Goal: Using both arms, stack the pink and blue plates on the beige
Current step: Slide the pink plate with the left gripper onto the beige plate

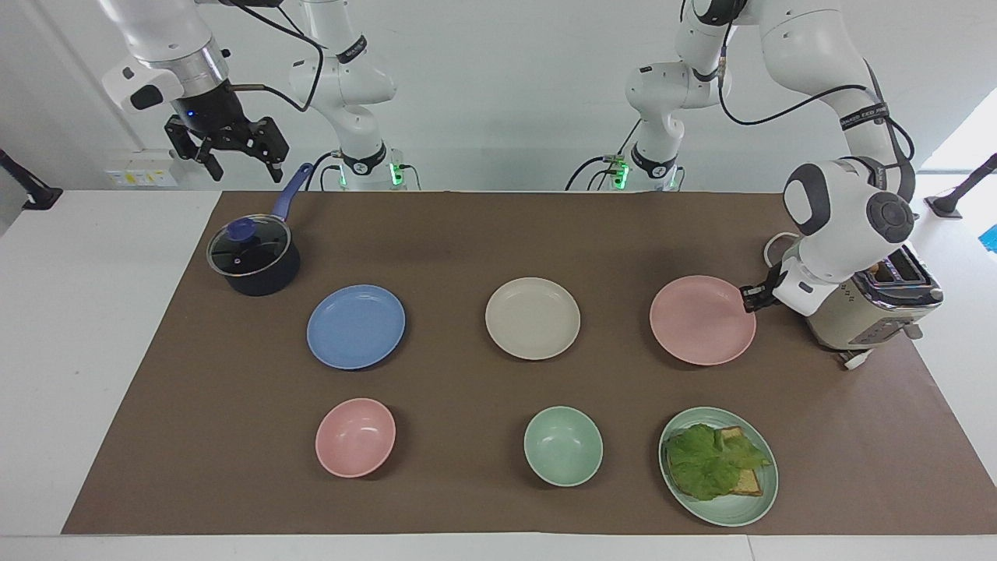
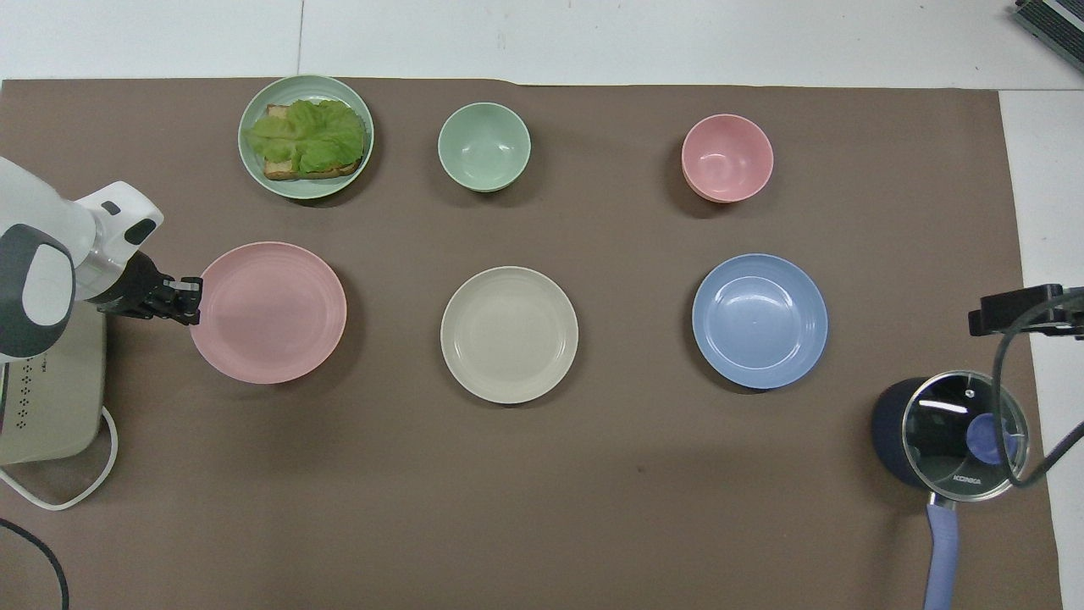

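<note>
- Because the three plates are laid in one row across the brown mat (image 1: 467, 234), with the beige plate (image 1: 533, 318) in the middle, each arm is given a coloured plate at its own end and a short carry to the centre.
- The pink plate (image 1: 702, 319) is at the left arm's end, just beside the toaster (image 1: 872, 312); it is gripped at the rim on the toaster's side, seemingly because a shallow plate offers no other hold.
- The left gripper (image 1: 749, 297) is seen pinched tight on that rim, and the plate appears lifted slightly clear of the mat, its shadow showing beneath it in the overhead view.
- The blue plate (image 1: 356, 326) lies flat and untouched at the right arm's end, farther from the robots than the lidded saucepan (image 1: 253, 257).
- The right gripper (image 1: 230, 152) is held high over the table's edge near the saucepan's handle, its fingers spread wide and nothing between them; that arm is judged to be waiting.
- Nothing is stacked on the beige plate yet.
- The pink bowl (image 1: 355, 437), the green bowl (image 1: 563, 446) and the green plate with lettuce and toast (image 1: 718, 466) are left in the row farthest from the robots, well apart from the carrying path.
</note>
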Robot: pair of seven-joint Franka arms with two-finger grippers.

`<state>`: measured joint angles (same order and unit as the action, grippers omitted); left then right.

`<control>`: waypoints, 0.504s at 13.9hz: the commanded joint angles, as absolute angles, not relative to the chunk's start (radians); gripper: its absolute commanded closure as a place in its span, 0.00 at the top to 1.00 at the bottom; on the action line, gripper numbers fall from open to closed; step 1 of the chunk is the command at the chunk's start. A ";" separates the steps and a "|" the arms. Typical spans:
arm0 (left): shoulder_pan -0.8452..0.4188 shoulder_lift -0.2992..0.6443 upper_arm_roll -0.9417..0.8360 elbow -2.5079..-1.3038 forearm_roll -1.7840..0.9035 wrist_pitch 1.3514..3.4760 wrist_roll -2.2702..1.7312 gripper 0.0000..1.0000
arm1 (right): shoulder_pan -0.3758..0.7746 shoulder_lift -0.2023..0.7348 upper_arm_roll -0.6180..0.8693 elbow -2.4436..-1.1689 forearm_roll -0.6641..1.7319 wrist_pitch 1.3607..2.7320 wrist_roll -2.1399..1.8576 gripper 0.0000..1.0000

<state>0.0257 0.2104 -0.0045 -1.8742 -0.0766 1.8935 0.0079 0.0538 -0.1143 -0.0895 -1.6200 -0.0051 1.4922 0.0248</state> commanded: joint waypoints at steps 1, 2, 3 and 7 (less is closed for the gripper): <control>-0.035 0.157 -0.011 -1.878 -0.113 1.844 -0.060 0.00 | 0.043 -0.130 -0.084 -1.632 0.009 1.496 0.005 1.00; -0.060 0.153 -0.012 -1.878 -0.115 1.842 -0.083 0.00 | 0.043 -0.130 -0.084 -1.632 0.009 1.497 0.003 1.00; -0.101 0.152 -0.012 -1.878 -0.117 1.844 -0.122 0.00 | 0.043 -0.130 -0.084 -1.632 0.009 1.496 0.005 1.00; -0.207 0.146 -0.012 -1.885 -0.153 1.864 -0.210 0.00 | 0.043 -0.130 -0.084 -1.632 0.009 1.496 0.005 1.00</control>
<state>-0.1750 0.1612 -0.0283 -1.8729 -0.1223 1.8631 -0.1962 0.0538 -0.1143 -0.0895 -1.6200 -0.0050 1.4922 0.0248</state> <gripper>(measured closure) 0.947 0.000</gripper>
